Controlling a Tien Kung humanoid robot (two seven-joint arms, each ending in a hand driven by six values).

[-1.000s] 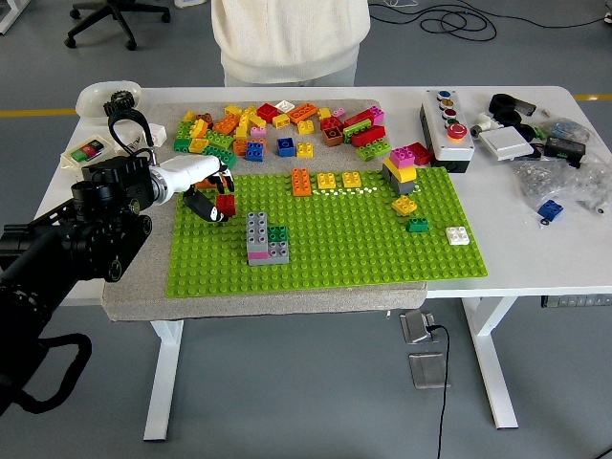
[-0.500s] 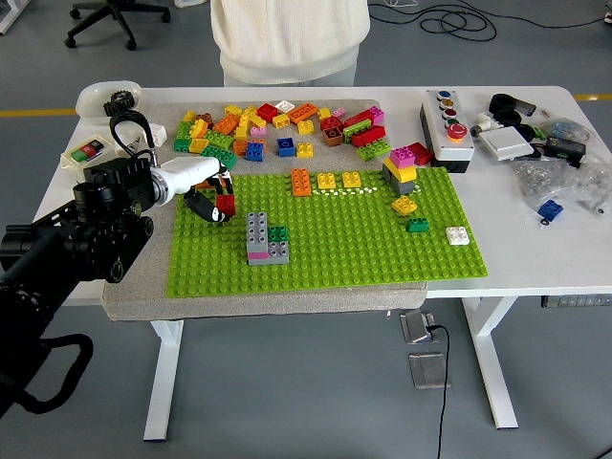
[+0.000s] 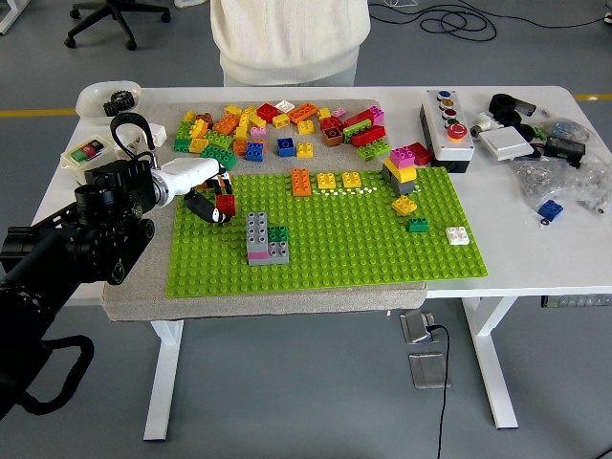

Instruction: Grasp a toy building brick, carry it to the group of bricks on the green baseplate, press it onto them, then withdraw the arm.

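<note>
My left hand (image 3: 212, 199), white with dark fingers, hovers over the left edge of the green baseplate (image 3: 363, 258). Its fingers are curled around a small red brick (image 3: 226, 203). To its lower right stands a stack of grey bricks (image 3: 256, 237) on a pink layer, with a green brick (image 3: 278, 233) beside it. My right arm is out of the picture.
A heap of loose bricks (image 3: 277, 126) lies on the grey mat behind the baseplate. Orange and yellow bricks (image 3: 325, 180), a pink-yellow-grey stack (image 3: 401, 170) and a white brick (image 3: 458, 235) sit on the plate. A button box (image 3: 446, 127) stands at right. A person (image 3: 287, 38) stands at the far side.
My left hand with the red brick has shifted very slightly; otherwise nothing has visibly moved.
</note>
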